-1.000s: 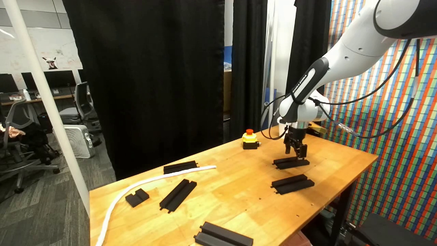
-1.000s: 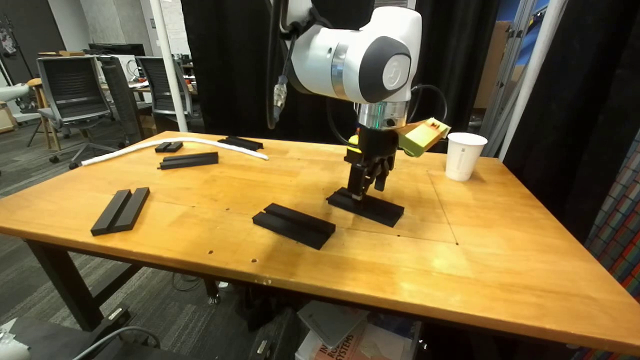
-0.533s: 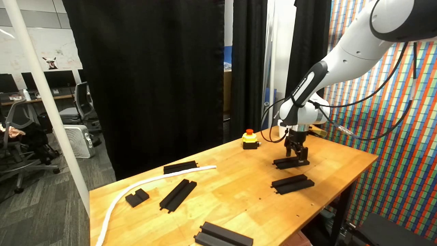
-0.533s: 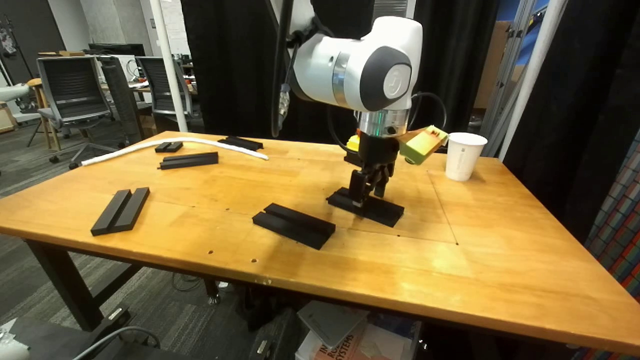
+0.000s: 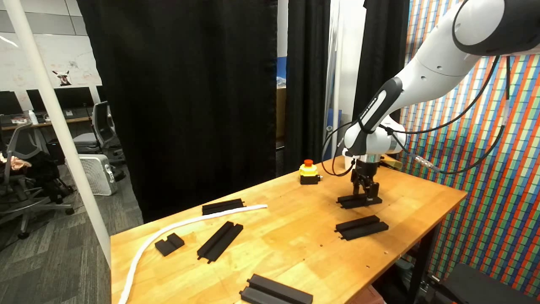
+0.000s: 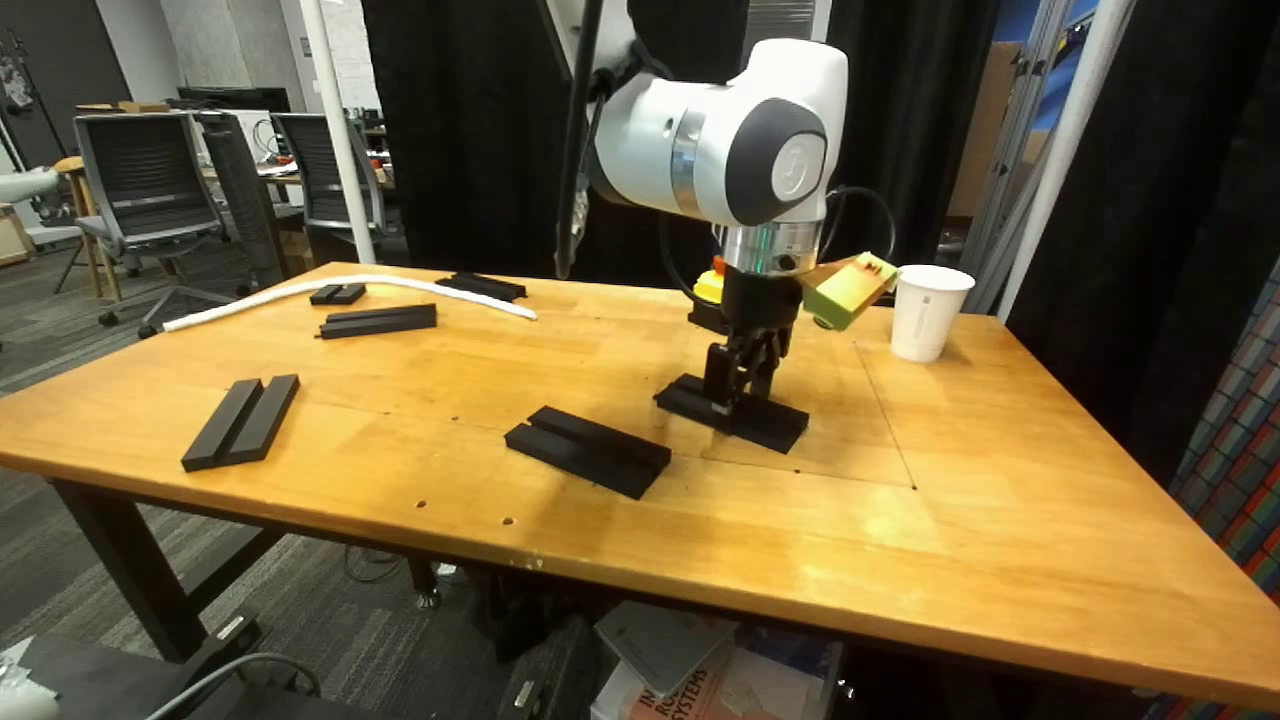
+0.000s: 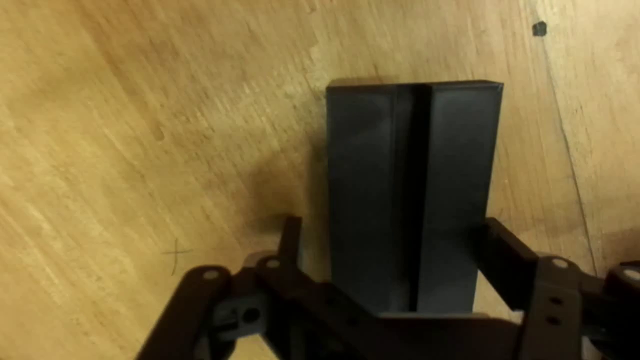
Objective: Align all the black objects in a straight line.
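Note:
Several grooved black bars lie spread over the table at different angles. My gripper (image 7: 392, 227) is lowered over one black bar (image 7: 362, 165), its fingers on either side of the long edges. In the wrist view the right finger (image 7: 510, 257) meets the bar's edge, while wood shows between the left finger (image 7: 290, 242) and the bar. Beside that bar lies a second one (image 6: 590, 450). Farther off are a bar near the front edge (image 6: 240, 425), a slanted bar (image 5: 220, 242), a bar by the back edge (image 5: 222, 207) and a short notched block (image 5: 169, 245).
A white flexible strip (image 5: 194, 220) curves past the short block and in front of the back bar. The yellow stop button (image 5: 309, 172) stands at the back edge. A white paper cup (image 6: 930, 312) is behind the gripper, near the yellow-green piece (image 6: 850, 290) on the wrist.
My gripper has come down onto the bar and its fingers have drawn somewhat closer together. The bars look unmoved.

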